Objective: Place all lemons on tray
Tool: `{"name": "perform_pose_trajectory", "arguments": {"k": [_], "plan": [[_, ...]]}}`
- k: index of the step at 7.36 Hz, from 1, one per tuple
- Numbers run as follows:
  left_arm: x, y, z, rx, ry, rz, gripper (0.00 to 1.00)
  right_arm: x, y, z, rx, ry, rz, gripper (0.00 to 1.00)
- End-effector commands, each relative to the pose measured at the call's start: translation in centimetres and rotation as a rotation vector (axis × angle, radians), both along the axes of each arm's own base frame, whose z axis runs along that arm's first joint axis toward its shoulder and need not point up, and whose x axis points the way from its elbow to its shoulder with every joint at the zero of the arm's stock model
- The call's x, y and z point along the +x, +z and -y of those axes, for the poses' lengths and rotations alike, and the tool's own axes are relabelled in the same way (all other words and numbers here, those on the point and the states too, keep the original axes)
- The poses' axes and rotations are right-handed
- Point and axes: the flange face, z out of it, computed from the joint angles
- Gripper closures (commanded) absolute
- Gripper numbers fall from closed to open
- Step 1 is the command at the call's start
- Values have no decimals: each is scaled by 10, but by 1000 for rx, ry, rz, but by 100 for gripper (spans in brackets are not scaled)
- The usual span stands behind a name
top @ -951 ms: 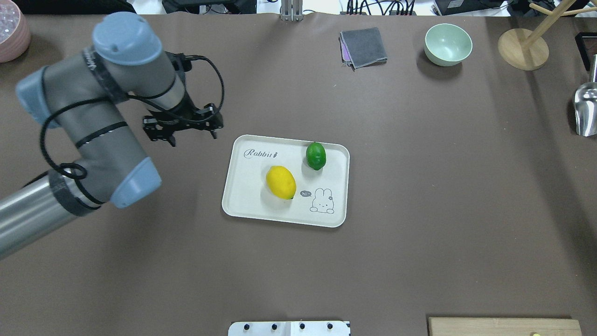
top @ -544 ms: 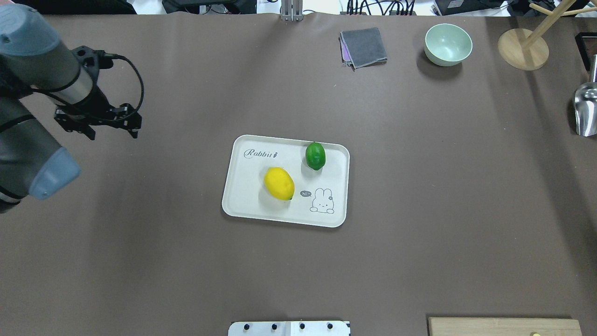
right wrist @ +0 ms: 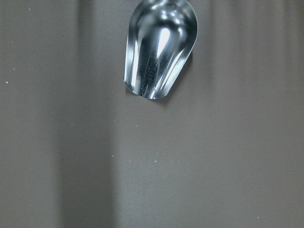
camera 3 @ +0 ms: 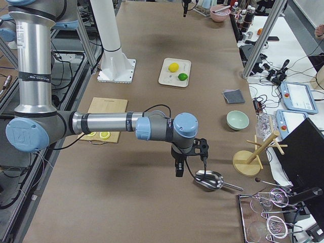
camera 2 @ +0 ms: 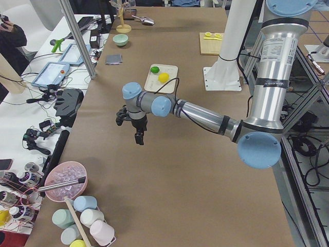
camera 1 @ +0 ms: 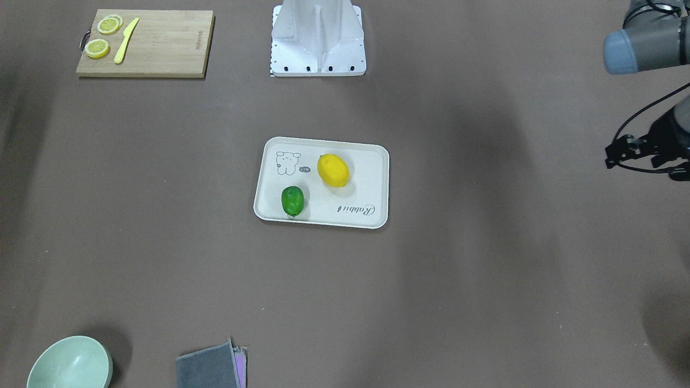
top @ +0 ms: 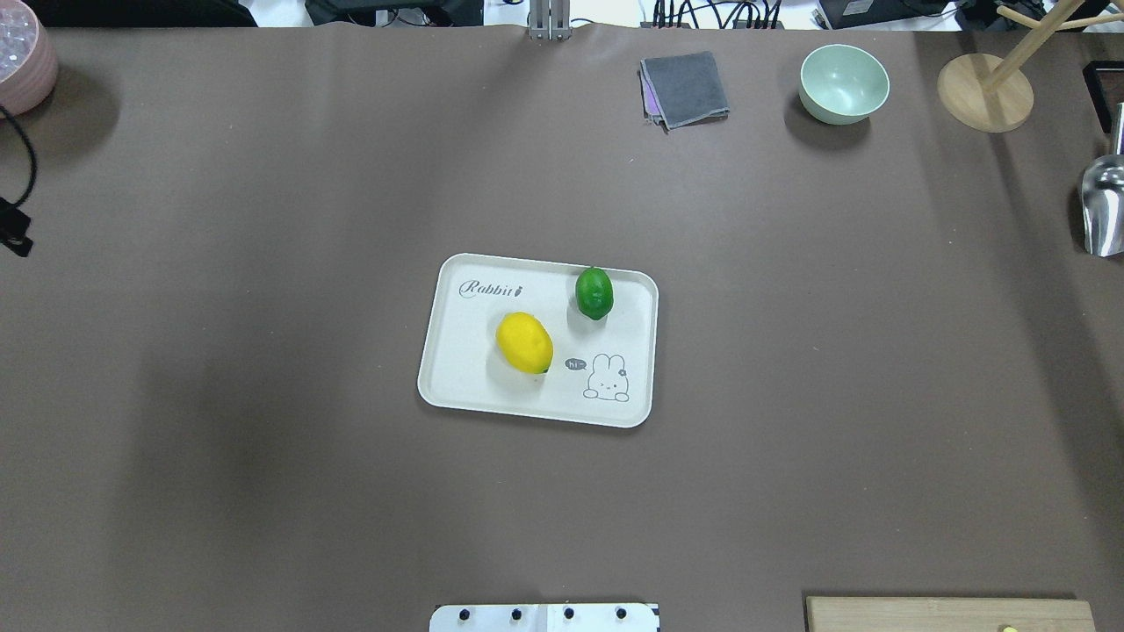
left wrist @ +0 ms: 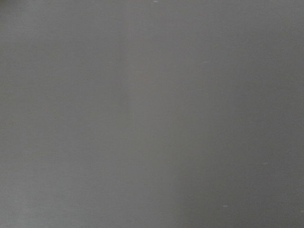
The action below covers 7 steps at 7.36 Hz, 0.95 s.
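The yellow lemon (top: 524,342) and the green lemon (top: 594,293) both lie on the cream-white Rabbit tray (top: 457,386) at the table's middle, apart from each other. They also show in the front view: yellow lemon (camera 1: 333,170), green lemon (camera 1: 292,200), tray (camera 1: 372,161). My left gripper (camera 1: 644,161) is far to the tray's side at the view's right edge, open and empty, above bare table; it also shows in the left exterior view (camera 2: 131,128). My right gripper (camera 3: 190,167) shows only in the right exterior view, beside a metal scoop (right wrist: 159,47); it is open and empty.
A wooden cutting board (camera 1: 161,43) with lemon slices and a yellow knife lies near the robot base (camera 1: 318,37). A green bowl (top: 843,83), grey cloth (top: 685,88), wooden stand (top: 983,92), metal scoop (top: 1102,206) and pink bowl (top: 22,57) sit at the table's edges.
My left arm has swung left, away from the tray, almost fully out of the overhead view. The yellow lemon has shifted very slightly; the green lemon has stayed put.
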Motion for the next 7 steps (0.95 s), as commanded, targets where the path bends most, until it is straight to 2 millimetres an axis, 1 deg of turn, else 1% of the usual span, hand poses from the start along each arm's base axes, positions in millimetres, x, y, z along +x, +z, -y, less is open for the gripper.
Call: {"name": "perform_pose_trajectory", "arguments": {"k": [1, 2, 3, 4, 5, 6, 7], "plan": [[-85, 48, -19, 28, 14, -46, 2, 6, 0, 1, 4, 10, -18, 0], [-112, 67, -35, 15, 12, -81, 2, 7, -1, 0, 0, 17, -4, 0], [-125, 80, -41, 26, 37, -82, 2, 7, -3, 0, -1, 23, 10, 0], [-143, 89, -45, -5, 16, -83, 2, 5, -5, 0, -2, 23, 39, 0], [-157, 107, -55, -10, 24, -85, 2, 6, -4, 0, -4, 25, 36, 0], [-181, 138, -61, -55, -14, -90, 2, 6, -5, 1, -3, 25, 28, 0], [-190, 152, -62, -59, -3, -92, 2, 8, -5, 1, -1, 26, 11, 0]]}}
